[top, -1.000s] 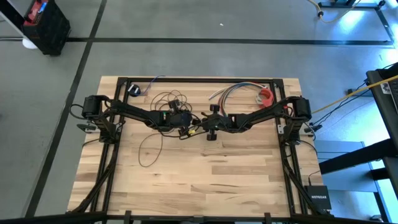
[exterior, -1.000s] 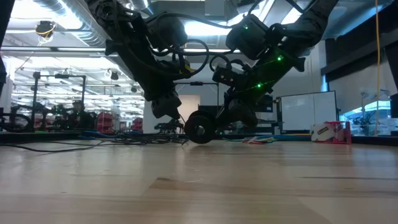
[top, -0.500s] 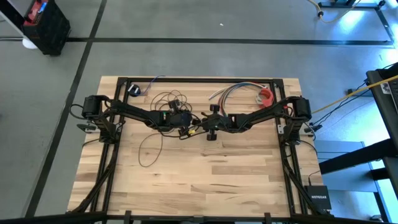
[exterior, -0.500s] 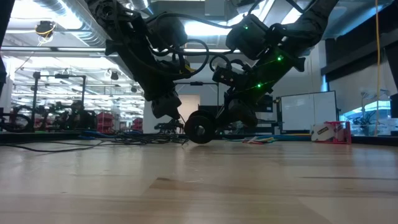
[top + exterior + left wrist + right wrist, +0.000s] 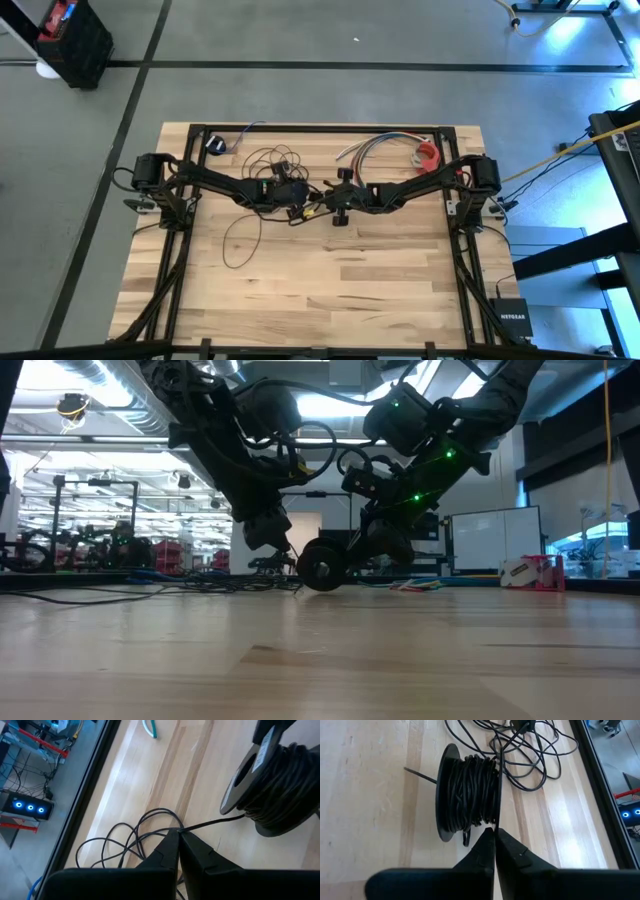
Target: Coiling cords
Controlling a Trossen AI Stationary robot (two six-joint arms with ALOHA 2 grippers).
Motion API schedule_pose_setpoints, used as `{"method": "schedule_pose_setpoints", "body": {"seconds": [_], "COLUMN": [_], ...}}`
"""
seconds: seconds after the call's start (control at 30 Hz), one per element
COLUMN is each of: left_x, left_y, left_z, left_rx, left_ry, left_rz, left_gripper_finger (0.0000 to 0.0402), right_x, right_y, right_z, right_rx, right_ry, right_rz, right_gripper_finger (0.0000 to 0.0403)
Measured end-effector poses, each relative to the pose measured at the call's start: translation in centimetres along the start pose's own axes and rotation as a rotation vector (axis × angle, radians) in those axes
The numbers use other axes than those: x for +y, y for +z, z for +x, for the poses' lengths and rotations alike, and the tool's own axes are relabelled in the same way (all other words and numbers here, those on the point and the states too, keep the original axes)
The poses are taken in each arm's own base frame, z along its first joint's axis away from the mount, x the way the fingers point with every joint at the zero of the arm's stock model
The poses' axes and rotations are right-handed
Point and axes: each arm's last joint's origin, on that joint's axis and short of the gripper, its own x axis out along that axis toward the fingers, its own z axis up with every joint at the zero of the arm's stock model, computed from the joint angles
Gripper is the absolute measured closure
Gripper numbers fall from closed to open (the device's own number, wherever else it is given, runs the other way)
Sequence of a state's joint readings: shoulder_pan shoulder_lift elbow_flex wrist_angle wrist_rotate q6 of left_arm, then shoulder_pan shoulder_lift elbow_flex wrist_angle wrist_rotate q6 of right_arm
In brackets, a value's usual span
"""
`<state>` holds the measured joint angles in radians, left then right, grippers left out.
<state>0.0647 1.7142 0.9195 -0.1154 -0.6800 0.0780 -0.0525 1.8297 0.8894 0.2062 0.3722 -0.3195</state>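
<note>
From above, both arms meet mid-desk [image 5: 300, 270]; loose cord [image 5: 262, 165] loops lie behind and left of them.

Low view: the spool [image 5: 322, 567] stands on edge between the arms.

Left wrist: the left end effector [image 5: 178, 836] is clenched on the cord feeding the spool; keep it taut.

Right wrist: the right end effector [image 5: 495, 834] is clenched at the spool's flange; I judge it should steady the spool while winding evenly.
</note>
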Motion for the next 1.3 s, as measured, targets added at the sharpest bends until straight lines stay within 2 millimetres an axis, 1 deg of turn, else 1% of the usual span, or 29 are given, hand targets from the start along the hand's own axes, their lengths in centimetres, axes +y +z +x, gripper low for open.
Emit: {"method": "schedule_pose_setpoints", "body": {"seconds": [0.4,0.6,0.7,0.8,0.9,1.0,1.1,1.23,1.3], "left_x": [0.0,0.0,-0.1,0.0,0.6,1.5,2.6,4.3,5.0], "left_y": [0.0,0.1,0.2,0.7,1.6,2.2,2.7,3.4,3.7], "left_z": [0.0,0.0,-0.3,-1.3,-3.2,-5.3,-7.1,-8.6,-9.2], "left_rx": [-0.004,-0.009,-0.016,-0.053,-0.112,-0.168,-0.232,-0.311,-0.346], "left_ry": [0.001,0.001,-0.002,-0.008,-0.017,-0.030,-0.038,-0.031,-0.025], "left_rz": [0.003,0.002,0.025,0.020,-0.012,-0.076,-0.156,-0.231,-0.250], "left_gripper_finger": [0.0398,0.0398,0.0398,0.0398,0.0398,0.0398,0.0398,0.0398,0.0398], "right_x": [0.0,-0.1,-0.4,-1.0,-1.8,-2.8,-3.6,-4.4,-4.8], "right_y": [0.0,0.4,0.4,0.9,1.6,2.3,3.1,4.2,4.5], "right_z": [0.0,0.0,-0.4,-1.4,-2.5,-3.8,-4.9,-6.0,-6.1], "right_rx": [-0.005,-0.039,-0.011,-0.010,-0.019,-0.038,-0.097,-0.188,-0.213], "right_ry": [-0.002,0.001,-0.078,-0.131,-0.201,-0.278,-0.310,-0.347,-0.376], "right_rz": [0.002,0.001,-0.013,-0.011,0.000,0.010,0.046,0.074,0.065], "right_gripper_finger": [0.0397,0.0397,0.0397,0.0397,0.0397,0.0397,0.0397,0.0397,0.0397]}}
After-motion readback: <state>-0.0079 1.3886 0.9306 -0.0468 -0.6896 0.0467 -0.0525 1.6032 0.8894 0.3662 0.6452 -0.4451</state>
